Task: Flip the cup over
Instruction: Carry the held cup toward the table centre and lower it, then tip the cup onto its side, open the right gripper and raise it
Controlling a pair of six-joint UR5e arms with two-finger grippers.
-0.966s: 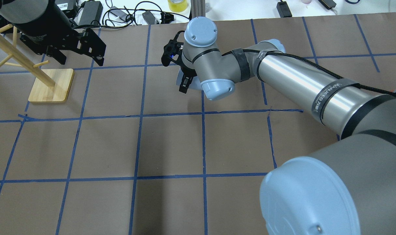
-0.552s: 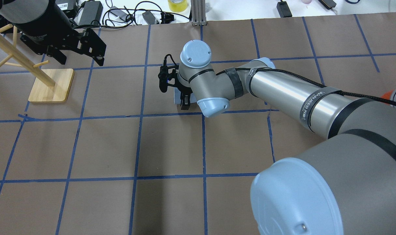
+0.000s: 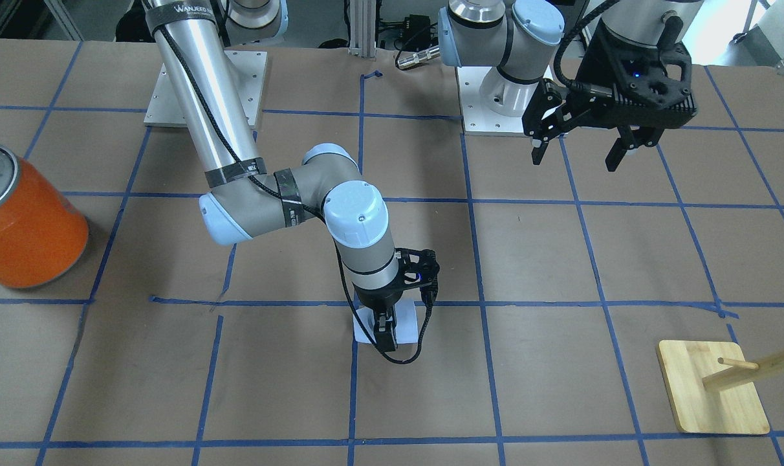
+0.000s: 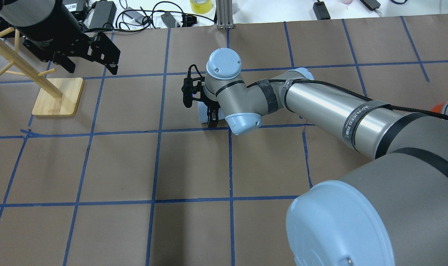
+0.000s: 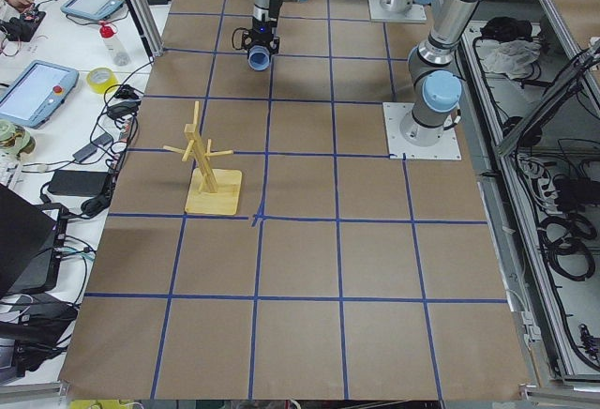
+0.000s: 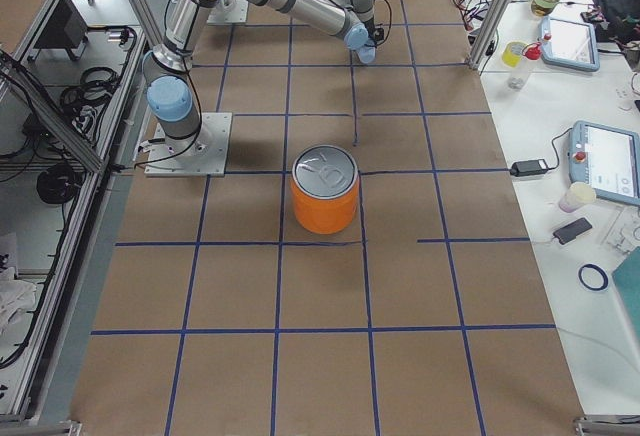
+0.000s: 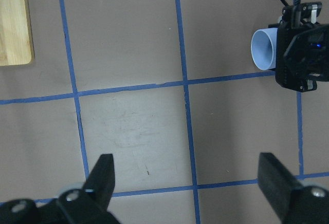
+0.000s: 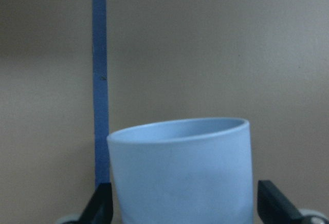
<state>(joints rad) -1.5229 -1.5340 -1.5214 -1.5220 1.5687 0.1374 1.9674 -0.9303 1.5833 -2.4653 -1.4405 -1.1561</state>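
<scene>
The pale blue cup [image 4: 203, 112] lies on its side low at the table near a blue tape crossing, mouth toward my left side. It also shows in the front view [image 3: 365, 327], the left wrist view [image 7: 263, 49] and the right wrist view [image 8: 180, 178]. My right gripper [image 4: 209, 112] reaches around it from the base end. Its fingers [image 8: 105, 201] stand on either side of the cup with narrow gaps, so it looks open. The cup rests on the table. My left gripper [image 3: 574, 158] hangs open and empty, high above the table.
A large orange can [image 3: 26, 226] with a silver top stands toward my right side. A wooden peg rack on a bamboo base [image 4: 57, 96] stands on my left, below the left gripper [image 4: 92, 69]. Cables and devices lie beyond the table's far edge.
My right arm brought the cup nearer and lower to the table. Its gripper is now starting to open around the cup. The left arm has not moved.
</scene>
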